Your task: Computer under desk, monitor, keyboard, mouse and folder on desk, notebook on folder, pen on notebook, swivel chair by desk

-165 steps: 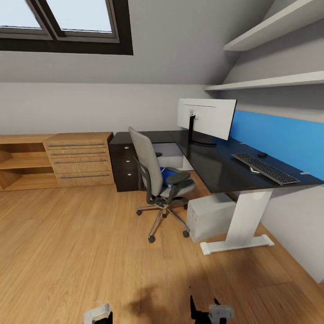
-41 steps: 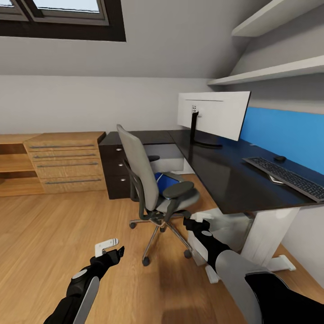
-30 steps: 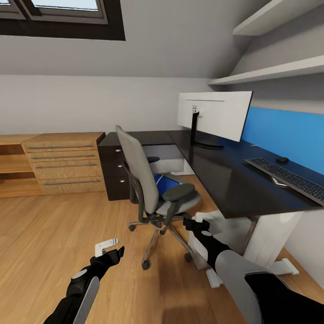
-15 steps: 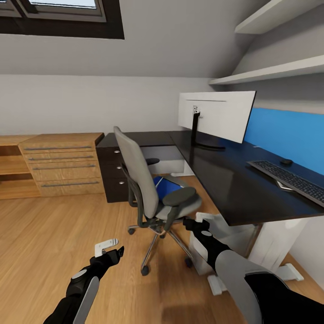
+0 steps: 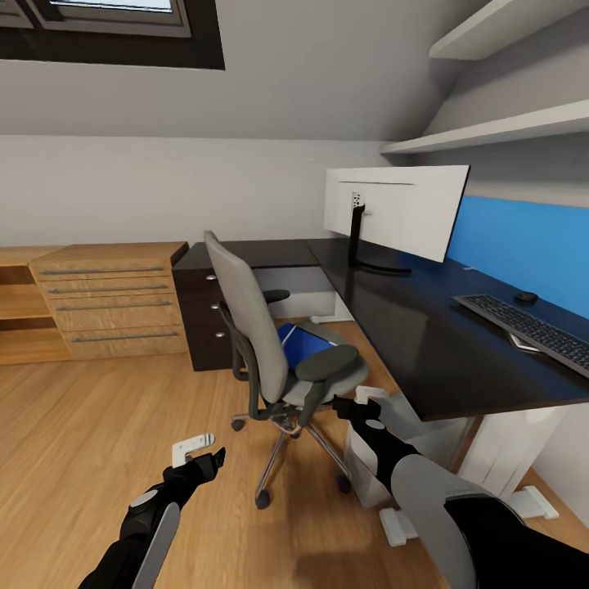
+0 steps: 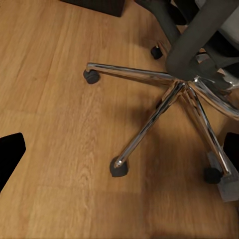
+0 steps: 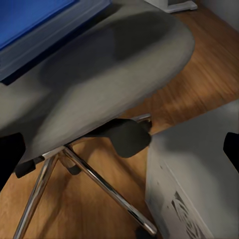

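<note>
**Swivel chair at desk corner, folder on seat, both grippers empty**

Swivel chair stands on the wood floor in the inner angle of the L-shaped desk, its back turned toward the robot's left side. The blue folder lies on the seat, partly hidden behind the near armrest.

Left gripper: fingers apart, holding nothing, hovering over open floor to the left of the chair's chrome base. In the left wrist view the dark fingertips sit at opposite picture edges, with castors and spokes between them; no contact.

Right gripper: fingers spread, empty, just beside the seat's front edge and above the white computer. The right wrist view shows the grey seat, the folder on it and the computer case close by; whether a finger touches the seat cannot be determined.

On the desk: monitor at the corner, white back toward the camera; keyboard further along the right wing, mouse just beyond it near the blue wall panel. A pale item lies against the keyboard's near edge; too small to identify.

Clearance: wide open floor on the chair's left up to the wood dresser; on its right the computer and the white desk leg crowd the castors.

No legible lettering anywhere.
</note>
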Robot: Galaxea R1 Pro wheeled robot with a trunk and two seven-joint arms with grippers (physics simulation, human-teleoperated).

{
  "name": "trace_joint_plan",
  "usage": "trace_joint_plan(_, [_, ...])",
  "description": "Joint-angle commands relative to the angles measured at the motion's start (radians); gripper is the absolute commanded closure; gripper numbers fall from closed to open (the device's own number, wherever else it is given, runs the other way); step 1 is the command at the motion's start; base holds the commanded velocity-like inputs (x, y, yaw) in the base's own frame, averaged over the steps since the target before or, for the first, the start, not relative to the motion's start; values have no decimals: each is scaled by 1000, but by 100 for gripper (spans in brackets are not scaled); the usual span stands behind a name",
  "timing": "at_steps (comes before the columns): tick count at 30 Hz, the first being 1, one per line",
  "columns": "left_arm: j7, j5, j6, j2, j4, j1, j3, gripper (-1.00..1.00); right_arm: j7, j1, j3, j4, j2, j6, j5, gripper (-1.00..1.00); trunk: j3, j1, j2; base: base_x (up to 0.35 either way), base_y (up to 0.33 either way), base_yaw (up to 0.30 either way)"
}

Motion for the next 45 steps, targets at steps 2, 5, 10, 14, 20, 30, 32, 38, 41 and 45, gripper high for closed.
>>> trace_joint_plan(2, [8,11,4,0,-1,0,0,-100,-2,-1,4,1,0,-5,-11,-100,-1,0,0,8,0,34])
trace_joint_plan(5, [8,11,4,0,-1,0,0,-100,-2,-1,4,1,0,-5,-11,-100,-1,0,0,2,0,135])
trace_joint_plan(10, [8,11,4,0,-1,0,0,-100,-2,-1,4,1,1,-5,-11,-100,-1,0,0,1,0,195])
trace_joint_plan(14, [8,11,4,0,-1,0,0,-100,-2,-1,4,2,2,-17,-11,-100,-1,0,0,0,0,259])
trace_joint_plan(20, [8,11,4,0,-1,0,-2,-100,-2,-1,4,3,2,-21,-11,-100,-1,0,0,0,0,271])
trace_joint_plan(30, [8,11,4,0,-1,0,-1,-100,-2,-1,4,3,2,-22,-11,-100,-1,0,0,0,0,274])
trace_joint_plan(32, [8,11,4,0,-1,0,-2,-100,-2,-1,4,3,2,-22,-11,-100,-1,0,0,0,0,274])
trace_joint_plan(38, [8,11,4,-1,-1,0,-2,-100,-3,-1,5,4,3,-22,-11,-100,-1,0,0,0,0,274])
trace_joint_plan(41, [8,11,4,-1,-1,0,-2,-100,-3,-1,5,4,3,-22,-11,-100,-1,0,0,0,0,274])
trace_joint_plan(45, [8,11,4,-1,-1,0,-2,-100,-3,-1,5,4,4,-22,-11,-100,-1,0,0,0,0,274])
